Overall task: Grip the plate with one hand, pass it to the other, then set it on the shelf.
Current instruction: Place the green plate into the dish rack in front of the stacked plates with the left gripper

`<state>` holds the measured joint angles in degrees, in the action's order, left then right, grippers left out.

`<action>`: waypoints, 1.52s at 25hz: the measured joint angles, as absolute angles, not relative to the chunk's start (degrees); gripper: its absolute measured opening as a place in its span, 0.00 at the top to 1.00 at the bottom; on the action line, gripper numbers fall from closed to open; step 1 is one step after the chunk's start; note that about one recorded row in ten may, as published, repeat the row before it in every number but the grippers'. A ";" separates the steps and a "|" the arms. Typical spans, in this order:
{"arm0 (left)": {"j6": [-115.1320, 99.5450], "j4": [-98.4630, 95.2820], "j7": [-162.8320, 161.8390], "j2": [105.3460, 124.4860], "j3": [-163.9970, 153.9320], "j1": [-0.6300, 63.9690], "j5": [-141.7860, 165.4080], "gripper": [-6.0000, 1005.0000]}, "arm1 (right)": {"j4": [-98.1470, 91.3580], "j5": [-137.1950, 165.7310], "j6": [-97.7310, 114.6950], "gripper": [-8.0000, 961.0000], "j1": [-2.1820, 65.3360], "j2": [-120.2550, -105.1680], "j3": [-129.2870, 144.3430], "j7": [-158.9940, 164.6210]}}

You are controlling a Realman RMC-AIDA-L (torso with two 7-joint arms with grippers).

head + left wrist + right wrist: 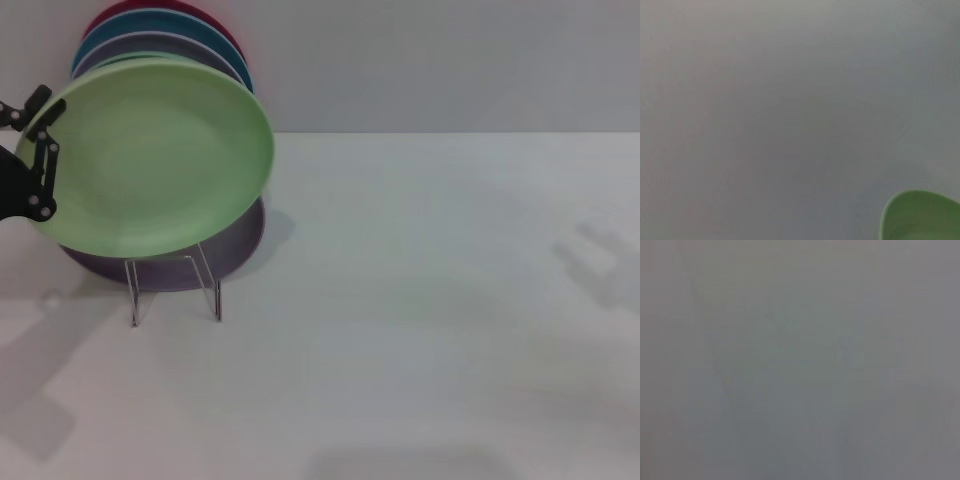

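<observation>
The pale mint-green plate (155, 155) stands tilted at the far left in the head view, its face toward me. It is in front of the other plates and just above the thin-wire shelf (175, 290). I cannot tell whether its lower edge touches the shelf. My left gripper (45, 158) comes in from the left edge, and its black fingers (42, 120) are shut on the plate's left rim. A piece of the plate's rim shows in the left wrist view (922, 217). My right gripper is out of view, and the right wrist view shows only plain grey.
A row of plates leans in the shelf behind the green one: a red plate (165, 8), a teal plate (160, 25) and a lilac plate (150, 45). A purple plate (235, 245) shows below. The white table (420, 300) stretches right, with a grey wall behind.
</observation>
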<state>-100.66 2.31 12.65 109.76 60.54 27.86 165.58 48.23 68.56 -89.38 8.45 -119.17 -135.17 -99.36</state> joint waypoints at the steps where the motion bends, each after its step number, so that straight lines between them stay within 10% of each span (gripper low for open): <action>1: -100.06 2.22 13.32 109.87 60.26 27.89 165.58 0.94 | 48.23 68.56 -89.50 0.37 8.44 -119.18 -135.18 -99.37; 15: -97.88 2.19 14.85 110.57 60.04 27.94 165.50 0.90 | 47.99 68.56 -90.76 0.36 8.04 -119.22 -135.08 -100.09; 23: -91.70 2.80 30.41 116.47 65.16 27.25 165.29 0.88 | 48.01 68.45 -91.29 0.36 8.29 -119.10 -135.18 -100.19; 38: -91.13 3.78 35.44 118.03 64.31 24.65 165.51 0.70 | 48.33 68.42 -91.32 0.36 8.71 -119.09 -135.34 -100.20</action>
<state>-91.13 3.78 35.44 118.03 64.31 24.65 165.51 48.33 68.42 -91.32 8.71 -119.09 -135.34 -100.20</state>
